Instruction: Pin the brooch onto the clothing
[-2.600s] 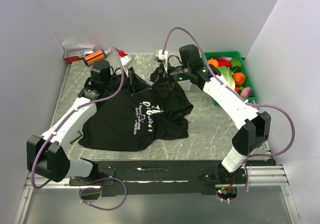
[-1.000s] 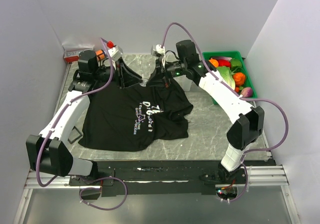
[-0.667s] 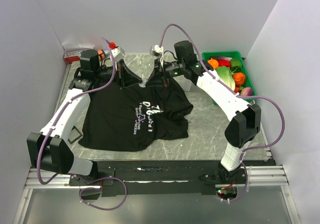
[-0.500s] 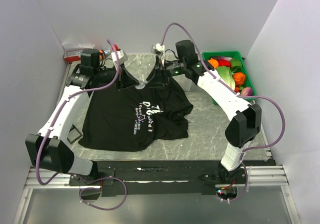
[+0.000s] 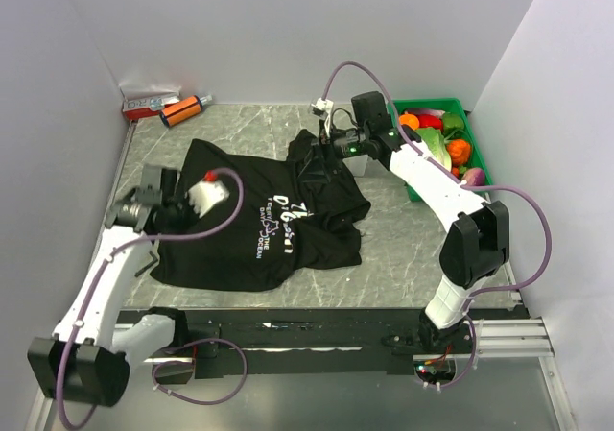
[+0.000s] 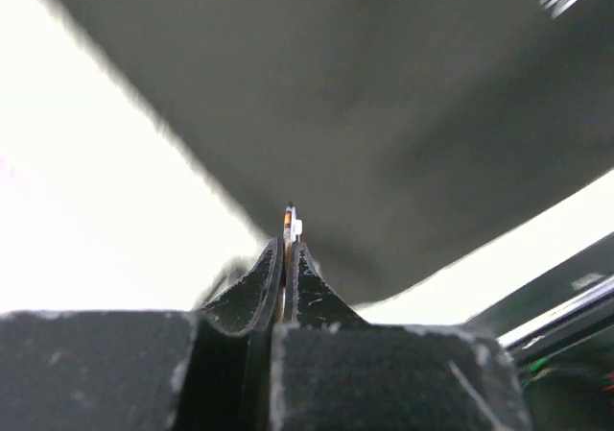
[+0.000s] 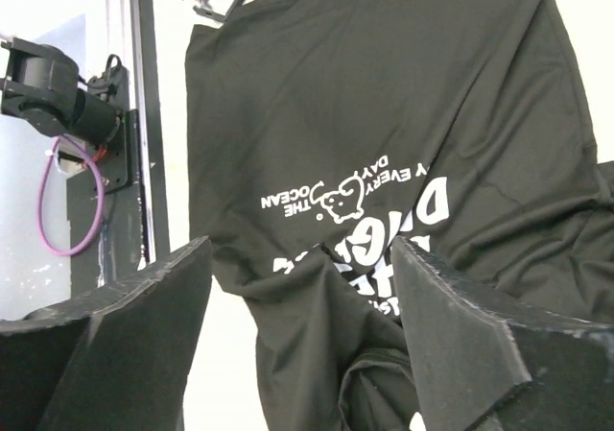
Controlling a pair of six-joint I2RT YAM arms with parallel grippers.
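left arm (image 5: pixel 104 270): comes up from the near-left corner along the table's left edge. The wrist then turns inward to the right, so its head sits over the left side of the shirt.
left gripper (image 6: pixel 288 249): fingers pressed flat together, basically no gap. A tiny thin bit with an orange-and-white tip pokes out at the seam. It's way too small to say what it is or whether it's actually held.
left wrist view: pretty blurry, just dark fabric beyond the tips and washed-out bright surface beside it.
right arm (image 5: pixel 429 179): goes up from its base at the near right, elbow folded by the right edge. The long forearm reaches back and left toward the far middle of the table, wrist angled down.
right gripper (image 7: pixel 299 249): fingers spread wide with nothing between them, hanging above the shirt.
T-shirt (image 5: pixel 240 244): black, lying on the table (image 5: pixel 408 249) between the two arms, a bit left of centre. It's mostly flat, but the far-right part is bunched into folds right under the right gripper.
lettering (image 7: pixel 350 193): white print with a small graphic on the chest, partly swallowed by a fold.
green bin (image 5: pixel 485 169): far-right corner, full of toy veggies (image 5: pixel 436 145), just beside the right forearm and apart from the shirt.
back-left corner: an orange tube (image 5: pixel 184 109) and a red-and-white box (image 5: pixel 149 102) by the wall, well apart from the shirt.
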